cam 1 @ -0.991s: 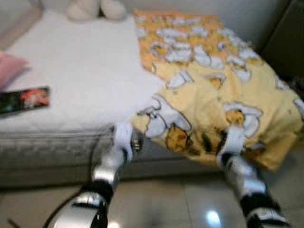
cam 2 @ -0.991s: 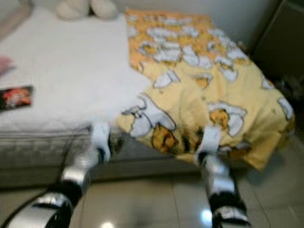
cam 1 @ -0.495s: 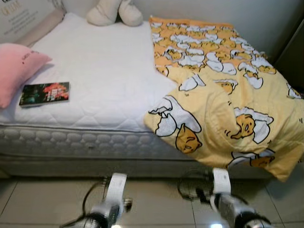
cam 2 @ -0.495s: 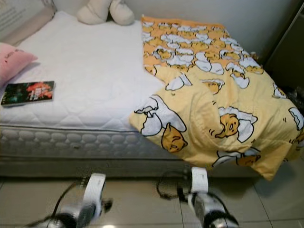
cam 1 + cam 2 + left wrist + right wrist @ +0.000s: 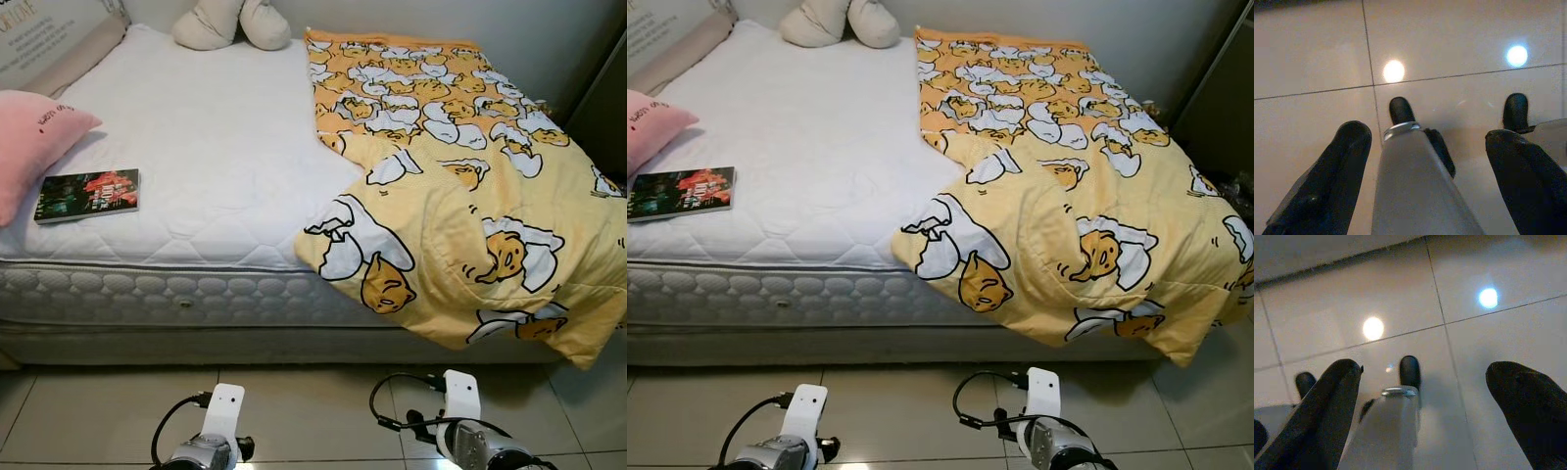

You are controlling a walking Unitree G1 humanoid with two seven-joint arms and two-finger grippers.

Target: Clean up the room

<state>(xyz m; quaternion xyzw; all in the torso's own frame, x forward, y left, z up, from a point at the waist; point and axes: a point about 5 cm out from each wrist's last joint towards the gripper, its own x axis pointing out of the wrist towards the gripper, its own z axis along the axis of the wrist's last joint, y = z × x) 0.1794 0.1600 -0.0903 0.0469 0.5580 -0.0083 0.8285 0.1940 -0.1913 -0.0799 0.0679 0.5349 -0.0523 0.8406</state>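
Bed (image 5: 196,157) with bare white mattress spans the upper frame. Yellow patterned blanket (image 5: 460,196) covers its right side, corner hanging over the front edge. Book (image 5: 88,191) lies at left, just beside a pink pillow (image 5: 29,147). Cream plush toy (image 5: 230,22) sits at top centre. Left tool (image 5: 1425,147) and right tool (image 5: 1435,382) both hang low over the tiled floor (image 5: 313,401), fingers spread, holding nothing.

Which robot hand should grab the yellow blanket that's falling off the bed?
Probably the right hand. The blanket droops over the bed's right side, ahead of that arm. The left hand faces the bare mattress. Both hang open over the floor.
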